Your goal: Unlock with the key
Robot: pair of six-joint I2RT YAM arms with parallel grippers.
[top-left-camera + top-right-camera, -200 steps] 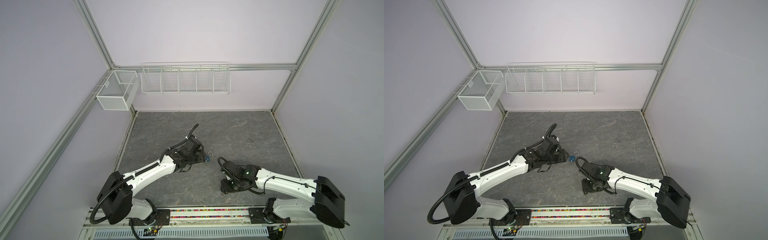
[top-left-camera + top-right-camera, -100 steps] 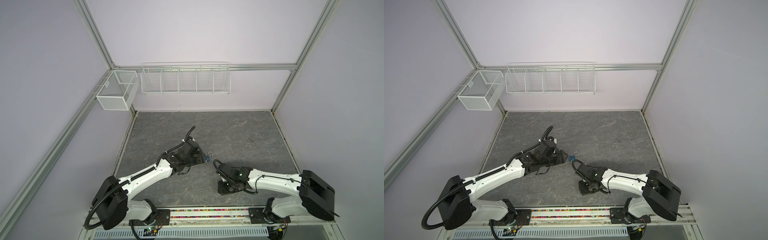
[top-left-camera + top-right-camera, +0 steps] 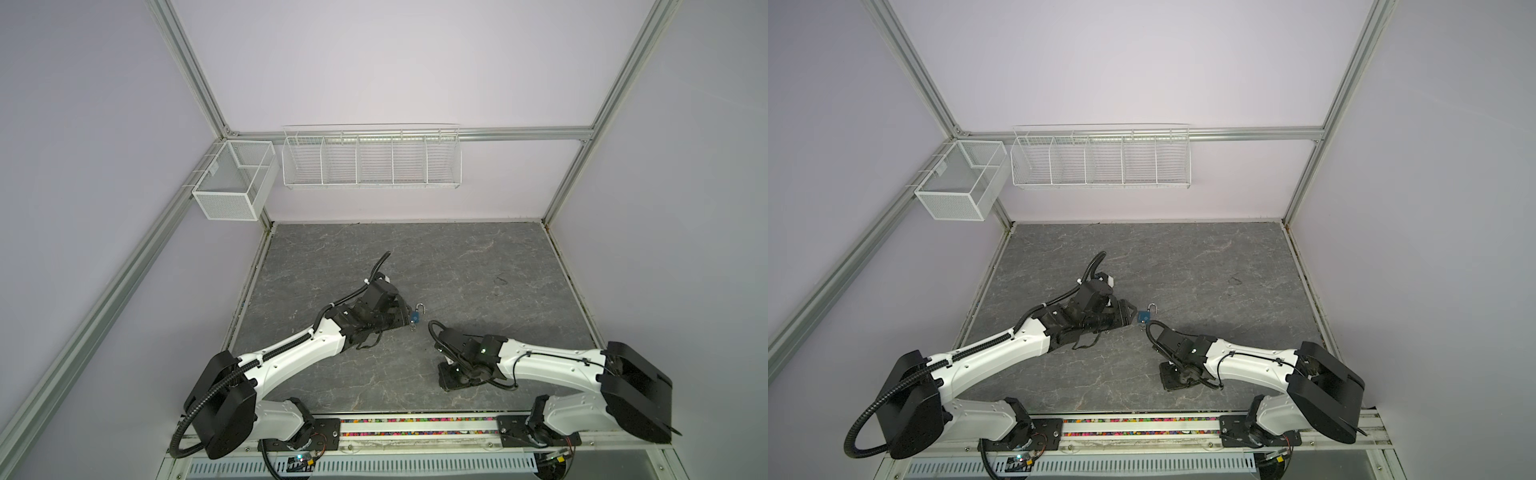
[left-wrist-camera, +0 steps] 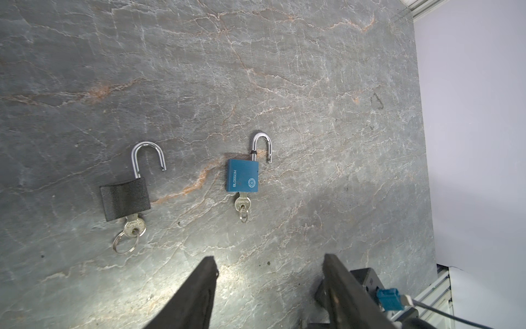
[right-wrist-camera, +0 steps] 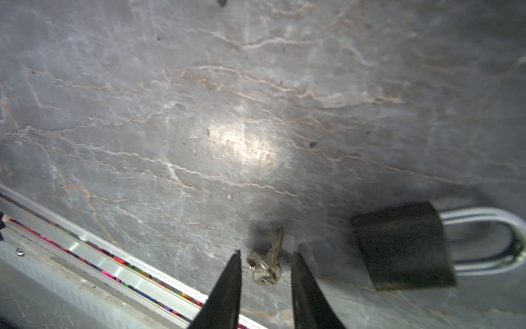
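Straddling, not gripping

Right gripper (image 5: 266, 254) half-spread astride small silver ringed key (image 5: 264, 274), holding nothing, five o'clock from blue square padlock (image 3: 414, 319); textured black padlock (image 5: 401, 245) just beside key; left gripper (image 4: 269, 256) gaping, empty.

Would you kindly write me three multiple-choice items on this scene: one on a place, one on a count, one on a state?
1. Where is the loose key? A) in a keyhole B) on the table, between the right gripper's jaws C) off the table
2. How many padlocks does the left wrist view show? A) one B) two C) four
3. How is the shackle of the blue padlock? A) open B) shut C) missing
Key: 1 B, it lies flat between the jaw tips; 2 B, the black padlock lies beside the blue one; 3 A, its free end stands clear of the body.
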